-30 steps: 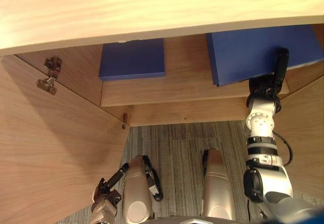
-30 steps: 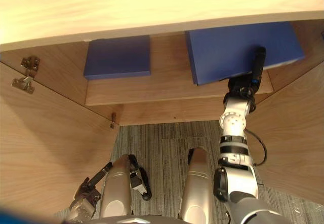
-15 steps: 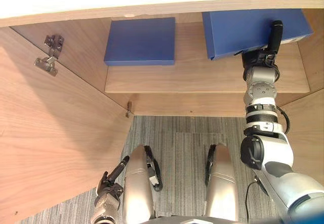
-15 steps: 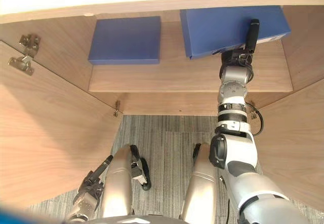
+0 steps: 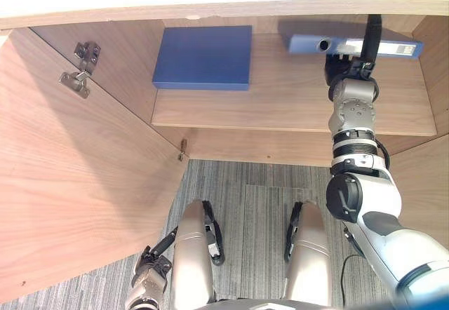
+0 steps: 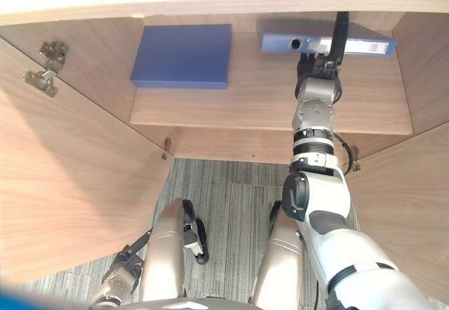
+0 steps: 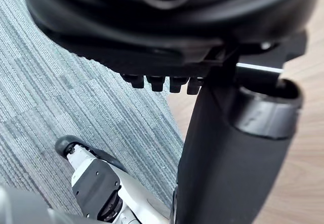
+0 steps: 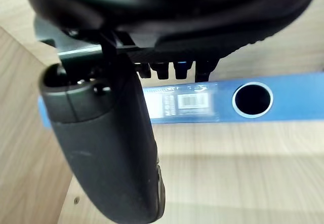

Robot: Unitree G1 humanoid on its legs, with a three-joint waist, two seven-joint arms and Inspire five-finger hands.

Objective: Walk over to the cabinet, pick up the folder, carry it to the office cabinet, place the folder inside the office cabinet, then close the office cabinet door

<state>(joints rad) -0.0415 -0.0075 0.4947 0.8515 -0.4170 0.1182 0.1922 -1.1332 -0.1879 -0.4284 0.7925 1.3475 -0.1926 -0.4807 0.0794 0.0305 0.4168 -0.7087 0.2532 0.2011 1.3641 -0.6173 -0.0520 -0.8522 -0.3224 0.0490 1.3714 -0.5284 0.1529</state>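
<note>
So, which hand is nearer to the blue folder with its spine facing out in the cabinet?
The right. The right hand is on the shelf, directly at that folder. The left hand hangs low over the carpet, outside the cabinet and far from it.

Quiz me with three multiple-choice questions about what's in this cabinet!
1. Where is the flat folder? A) on the shelf's left part B) on a chair C) in a drawer
2. How many blue folders are there? A) one B) two C) four
3. The left door is: A) shut B) open C) missing

1. A: it lies flat on the left of the shelf.
2. B: the flat one, plus a folder with its spine facing out at the right hand.
3. B: it stands swung wide.
</note>
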